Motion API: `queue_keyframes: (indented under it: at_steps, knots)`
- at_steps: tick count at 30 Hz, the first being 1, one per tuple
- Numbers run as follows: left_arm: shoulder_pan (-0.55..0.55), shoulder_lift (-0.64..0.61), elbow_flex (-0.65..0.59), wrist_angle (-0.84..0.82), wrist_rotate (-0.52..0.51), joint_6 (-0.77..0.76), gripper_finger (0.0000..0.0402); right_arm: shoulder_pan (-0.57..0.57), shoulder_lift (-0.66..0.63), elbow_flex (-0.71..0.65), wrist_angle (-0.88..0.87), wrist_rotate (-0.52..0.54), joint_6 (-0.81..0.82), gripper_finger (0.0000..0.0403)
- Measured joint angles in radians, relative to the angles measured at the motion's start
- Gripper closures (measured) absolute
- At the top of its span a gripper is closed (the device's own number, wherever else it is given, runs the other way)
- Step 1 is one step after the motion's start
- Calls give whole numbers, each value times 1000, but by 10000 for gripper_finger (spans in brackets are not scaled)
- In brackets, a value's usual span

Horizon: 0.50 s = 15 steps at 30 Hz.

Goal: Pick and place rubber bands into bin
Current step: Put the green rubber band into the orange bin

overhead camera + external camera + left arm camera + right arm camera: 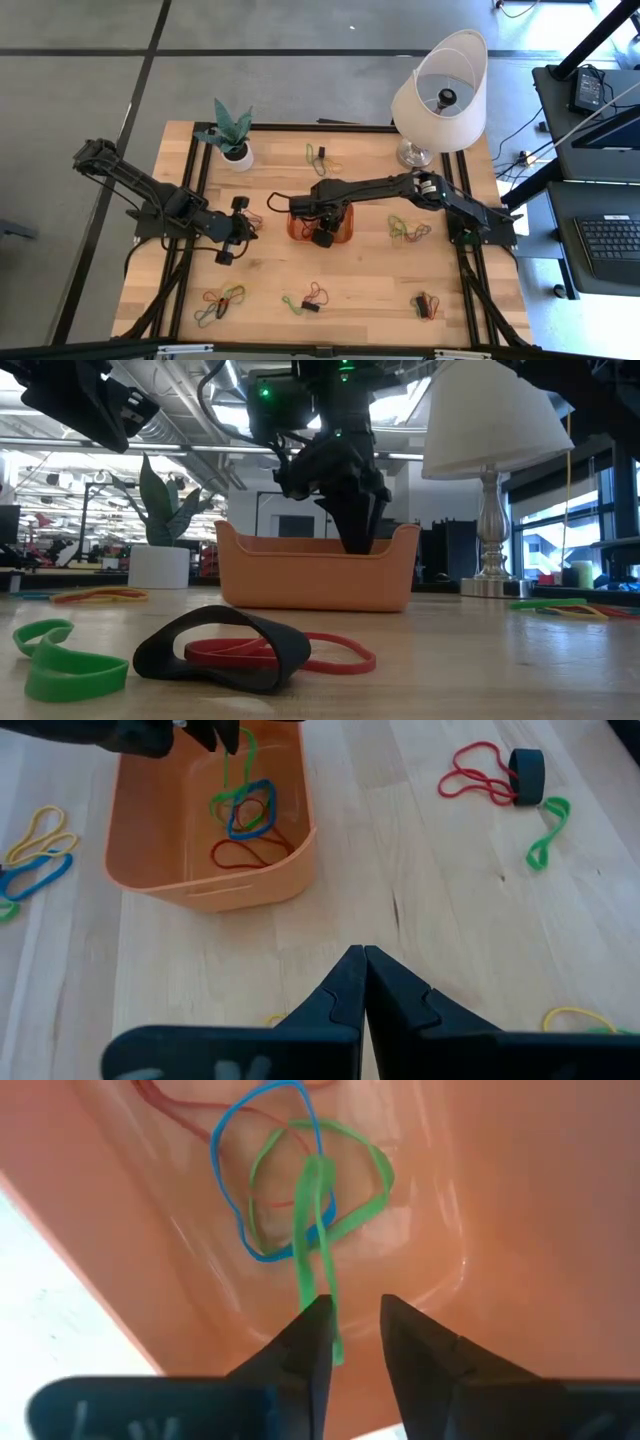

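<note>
The right gripper [350, 1330] hangs inside the orange bin [296, 232], and its jaws stand a little apart with a green rubber band [318, 1210] draped from the inner face of one jaw down to the bin floor. I judge this is the release step: the jaws are low inside the walls so that the band falls in the bin and does not bounce out on the table [360, 290]. The green band is not clamped now, it only clings to one jaw, and its lower loop lies just ahead of the jaws, over a blue band [232, 1190] and a red band [165, 1102] which are already in the bin. The right arm is stretched far across the table with the wrist bent steeply down, so the jaws point at the bin floor. The left gripper [362, 982] waits over the table, its jaws pressed together and empty, with the bin well ahead of them. Other rubber bands [219, 302] are scattered on the table, some of them partly hidden below the left gripper.
</note>
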Motion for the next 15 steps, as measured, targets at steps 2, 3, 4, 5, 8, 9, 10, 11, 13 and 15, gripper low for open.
queue_keyframes:
  at_steps: [2,3,4,5,8,9,10,11,13,15]
  knots:
    - [0,0,0,0,0,0,398,0,0,0,0,0,4,301]
    - [0,0,0,0,0,0,398,0,0,0,0,0,9,296]
    - [0,0,0,0,0,-1,398,0,0,0,-1,0,17,292]
    - [0,0,0,0,0,-1,398,0,0,0,-2,0,22,288]
    - [0,0,0,0,0,-2,398,0,0,0,-8,0,23,272]
    - [0,0,0,0,0,-3,398,0,0,0,-7,0,23,266]
    - [0,0,0,0,0,-3,398,0,0,0,-7,0,22,260]
    - [0,0,0,0,0,-3,398,0,0,0,-8,2,17,253]
    - [0,0,0,0,0,-3,398,0,0,0,-9,6,1,238]
    - [0,0,0,0,0,-3,398,0,0,0,-8,6,0,221]
